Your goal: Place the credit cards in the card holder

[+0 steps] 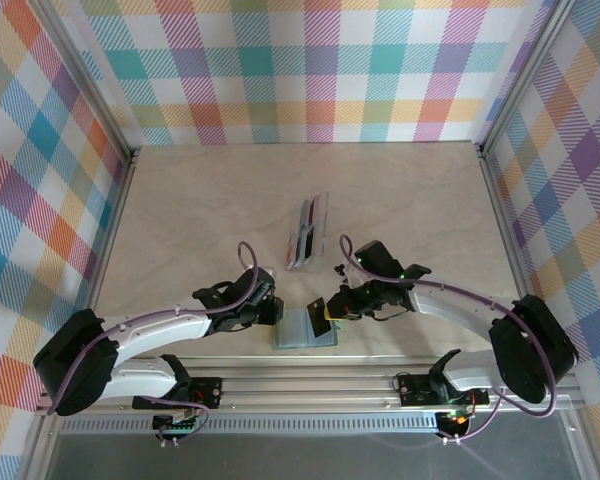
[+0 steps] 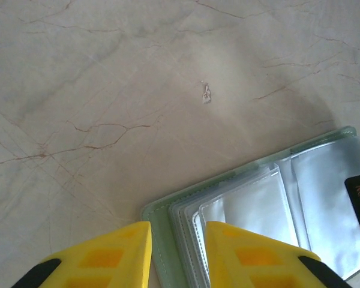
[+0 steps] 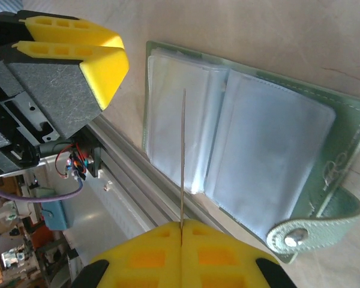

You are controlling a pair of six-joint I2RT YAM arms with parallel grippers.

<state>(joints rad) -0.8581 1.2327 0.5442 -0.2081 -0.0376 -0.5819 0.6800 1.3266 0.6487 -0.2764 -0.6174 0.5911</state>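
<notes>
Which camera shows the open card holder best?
The right wrist view: nearly all of the card holder lies open there, clear sleeves and snap strap plain, behind the credit card held edge-on in the right claw. Top external shows a small green patch; left wrist shows only part of the holder.

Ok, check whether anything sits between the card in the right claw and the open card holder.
Nothing visible. The card, pinched edge-on in the right claw, hangs over the open card holder; the left claw sits aside at its edge.
</notes>
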